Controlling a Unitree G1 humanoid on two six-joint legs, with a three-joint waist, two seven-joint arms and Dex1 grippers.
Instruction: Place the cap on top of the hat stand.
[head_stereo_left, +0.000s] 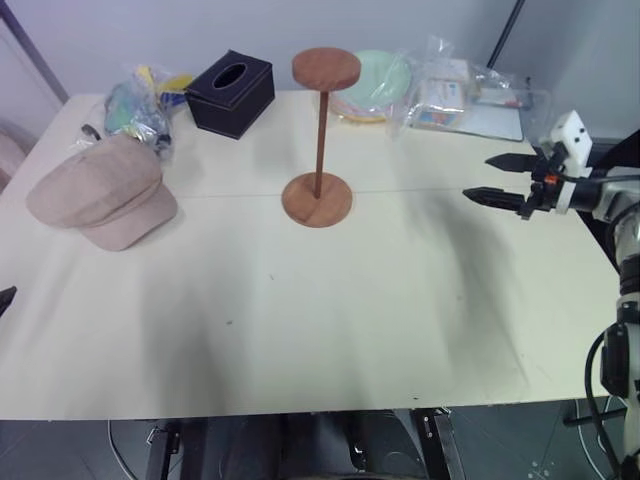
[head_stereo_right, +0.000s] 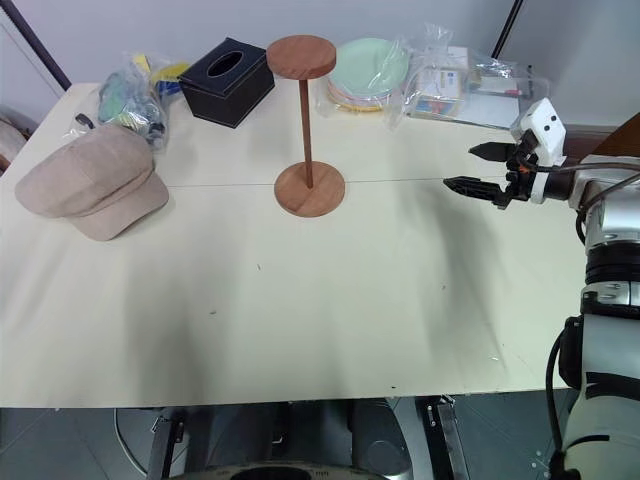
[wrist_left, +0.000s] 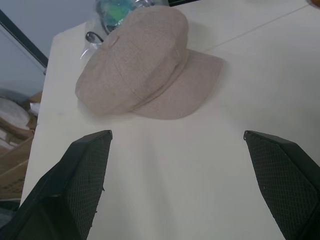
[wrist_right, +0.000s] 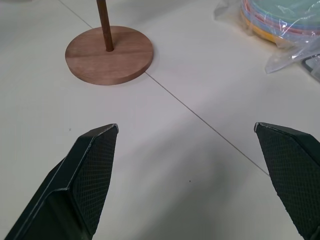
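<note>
A: We start with the wide cream-white table (head_stereo_left: 330, 330). Where do our task's things sit on it?

B: The soft pinkish-beige fabric cap (head_stereo_left: 100, 192), with its puffy crown and short brim, lies flat near our left edge. The reddish-brown wooden hat stand (head_stereo_left: 320, 130), with its round base, thin rod and disc top, stands upright near the middle, well apart from the cap and bare on top.

A: Which arm do we judge nearer to the cap?

B: The left. In the left wrist view the cap (wrist_left: 142, 62) lies straight ahead of the left gripper (wrist_left: 177, 150), beyond the black fingers (wrist_left: 85, 175), with its brim towards us and the cap's longer span running across the line of approach. The fingers are spread wide with nothing between them.

A: And the right gripper (head_stereo_left: 508, 182)?

B: It hangs over the table's right side, pointing towards the stand, fingers equally spread and empty. It is well to the right of the stand's base (wrist_right: 109, 55) and far from the cap.

A: So we reach with the left?

B: We think so: forward to the cap, then carry it rightward and up over the disc.
</note>
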